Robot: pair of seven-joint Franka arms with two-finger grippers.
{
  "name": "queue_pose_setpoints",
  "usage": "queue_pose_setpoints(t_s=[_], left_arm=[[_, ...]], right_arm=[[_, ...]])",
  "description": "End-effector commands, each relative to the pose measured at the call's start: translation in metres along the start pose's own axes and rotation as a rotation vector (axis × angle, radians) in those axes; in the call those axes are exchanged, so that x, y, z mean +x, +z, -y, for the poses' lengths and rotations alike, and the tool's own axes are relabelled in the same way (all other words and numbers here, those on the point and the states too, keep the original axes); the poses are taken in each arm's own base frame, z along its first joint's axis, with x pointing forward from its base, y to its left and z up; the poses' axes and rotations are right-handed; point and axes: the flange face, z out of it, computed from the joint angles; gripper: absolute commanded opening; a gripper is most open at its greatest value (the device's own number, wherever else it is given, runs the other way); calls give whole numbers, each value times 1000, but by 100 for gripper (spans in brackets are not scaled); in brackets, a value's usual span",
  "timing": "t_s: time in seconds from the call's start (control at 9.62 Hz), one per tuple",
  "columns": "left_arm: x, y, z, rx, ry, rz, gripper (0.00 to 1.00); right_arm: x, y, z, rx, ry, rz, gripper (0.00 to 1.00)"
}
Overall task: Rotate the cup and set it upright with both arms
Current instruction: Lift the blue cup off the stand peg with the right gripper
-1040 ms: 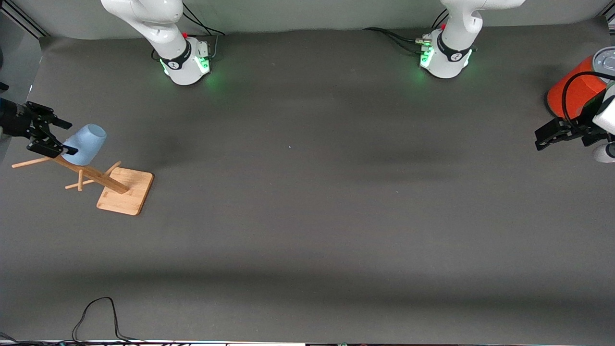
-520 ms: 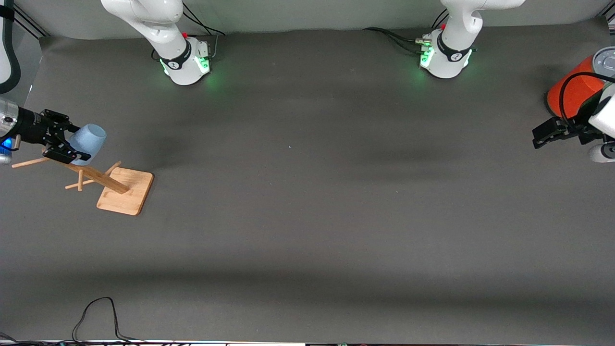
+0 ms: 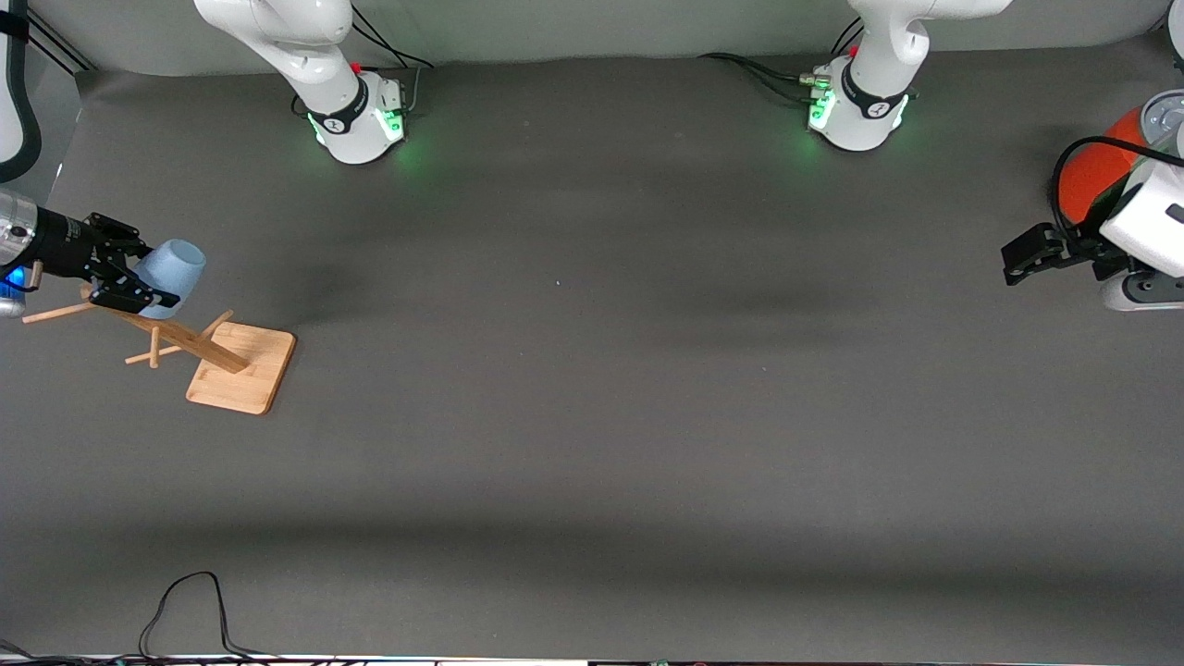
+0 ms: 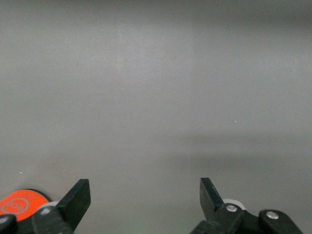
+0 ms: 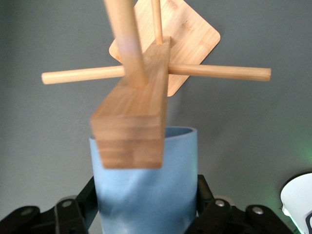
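Note:
The light-blue cup (image 3: pixel 178 266) sits tilted at the top of a wooden rack (image 3: pixel 185 340), near the right arm's end of the table. My right gripper (image 3: pixel 159 275) has a finger pressed on each side of the cup's body. In the right wrist view the cup (image 5: pixel 146 190) fills the space between the fingers (image 5: pixel 88 192) of my right gripper (image 5: pixel 146 197), with the rack's post (image 5: pixel 139 117) just in front of it. My left gripper (image 3: pixel 1013 264) is open and empty beside the orange can, over bare mat. The left wrist view shows my left gripper (image 4: pixel 145 195) with its jaws wide apart.
The rack's square wooden base (image 3: pixel 242 368) rests on the mat, and thin pegs (image 3: pixel 55 314) stick out from the post. A large orange-red can (image 3: pixel 1090 176) stands at the left arm's end. A black cable (image 3: pixel 185 601) lies by the table's near edge.
My right gripper has slid forward around the cup and now holds its sides. My left gripper has moved away from the can toward the table's middle.

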Motion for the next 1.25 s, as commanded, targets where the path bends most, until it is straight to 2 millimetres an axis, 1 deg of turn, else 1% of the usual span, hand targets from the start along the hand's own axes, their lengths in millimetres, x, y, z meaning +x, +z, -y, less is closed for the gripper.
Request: queue_pose_setpoints(t_s=[0.0, 0.1, 0.21, 0.31, 0.42, 0.52, 0.62, 0.73, 0.83, 0.94, 1.04, 1.14], left_arm=[[-2, 4, -3, 0, -3, 10, 100], [-2, 4, -3, 1, -2, 16, 100], [-2, 5, -3, 1, 0, 18, 100], [-1, 6, -4, 0, 0, 20, 100], [-1, 8, -5, 0, 2, 23, 100], [-2, 9, -4, -1, 0, 32, 100], [-1, 11, -6, 0, 3, 35, 100], [1, 12, -11, 0, 10, 25, 100], [6, 16, -24, 1, 27, 24, 100], [7, 16, -28, 1, 35, 19, 100], [10, 21, -28, 2, 34, 22, 100], [11, 23, -27, 2, 32, 26, 100]], right_arm=[[-33, -36, 20, 10, 11, 15, 62], [-52, -48, 31, 6, 19, 9, 62], [-80, -56, 51, 5, 11, -3, 62], [-113, -60, 76, 5, 1, -17, 62], [-153, -57, 105, 7, -11, -30, 62], [-189, -52, 131, 9, -17, -43, 62], [-224, -45, 155, 24, -10, -54, 62], [-251, -34, 175, 41, 7, -56, 62], [-284, -20, 193, 54, 7, -61, 62], [-308, -6, 208, 81, 25, -56, 62], [-333, 8, 221, 114, 53, -55, 62], [-356, 30, 232, 125, 75, -78, 62]])
